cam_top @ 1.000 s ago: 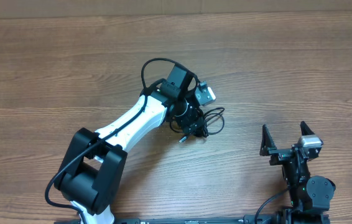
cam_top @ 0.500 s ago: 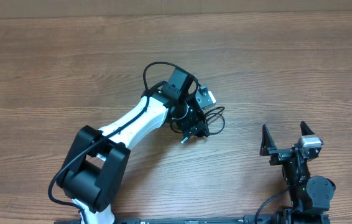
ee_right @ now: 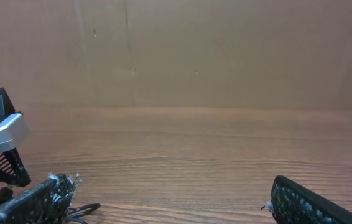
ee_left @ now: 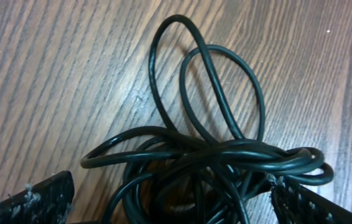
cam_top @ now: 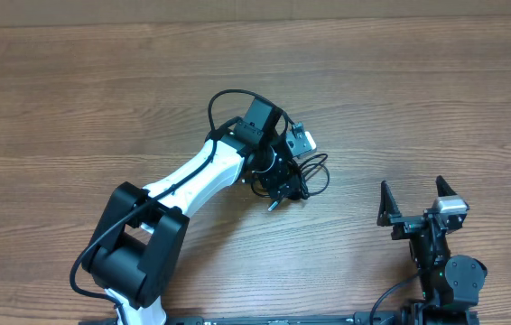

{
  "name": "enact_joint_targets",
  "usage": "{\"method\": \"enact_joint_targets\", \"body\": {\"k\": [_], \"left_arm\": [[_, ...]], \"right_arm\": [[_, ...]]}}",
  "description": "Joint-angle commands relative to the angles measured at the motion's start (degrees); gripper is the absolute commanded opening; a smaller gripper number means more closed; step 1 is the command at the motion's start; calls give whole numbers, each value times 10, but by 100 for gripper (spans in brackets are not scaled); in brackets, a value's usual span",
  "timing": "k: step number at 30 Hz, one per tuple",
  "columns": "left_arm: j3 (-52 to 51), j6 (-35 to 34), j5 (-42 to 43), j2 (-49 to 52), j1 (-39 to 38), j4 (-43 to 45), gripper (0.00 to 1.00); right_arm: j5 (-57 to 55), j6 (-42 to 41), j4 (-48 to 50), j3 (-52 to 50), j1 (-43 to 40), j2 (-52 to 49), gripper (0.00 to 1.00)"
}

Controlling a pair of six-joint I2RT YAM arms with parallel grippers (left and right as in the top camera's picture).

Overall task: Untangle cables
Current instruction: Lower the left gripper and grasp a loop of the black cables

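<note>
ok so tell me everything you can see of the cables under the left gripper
The cables are thin, glossy black cords, rubbery-looking, bunched into one knotted tangle lying flat on the wooden table. Several strands cross in a tight band through the middle, and two long loops stick out beyond it. A small pale-tipped plug end pokes out in the overhead view. The open left gripper straddles the bundle, a finger on each side; whether either touches a cord is unclear.
</note>
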State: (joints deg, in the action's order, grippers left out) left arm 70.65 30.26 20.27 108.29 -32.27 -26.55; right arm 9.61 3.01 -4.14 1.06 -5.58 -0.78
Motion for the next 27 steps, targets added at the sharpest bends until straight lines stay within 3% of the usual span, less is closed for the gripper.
{"method": "enact_joint_targets", "body": {"k": [1,9,10,11,12,15,27], "left_arm": [[-5,4,22,8,-5,0,100],[-5,4,23,8,-5,2,100],[-5,4,23,8,-5,2,94],[-5,6,21,8,-5,2,74],[-5,7,20,8,-5,2,62],[-5,13,20,8,-5,2,50],[-13,42,20,18,-4,3,48]], "right_arm": [[-6,1,2,-6,3,6,100],[-6,1,2,-6,3,6,100],[-6,1,2,-6,3,6,100],[-6,1,2,-6,3,6,100],[-6,1,2,-6,3,6,100],[-6,1,2,-6,3,6,100],[-6,1,2,-6,3,6,100]]}}
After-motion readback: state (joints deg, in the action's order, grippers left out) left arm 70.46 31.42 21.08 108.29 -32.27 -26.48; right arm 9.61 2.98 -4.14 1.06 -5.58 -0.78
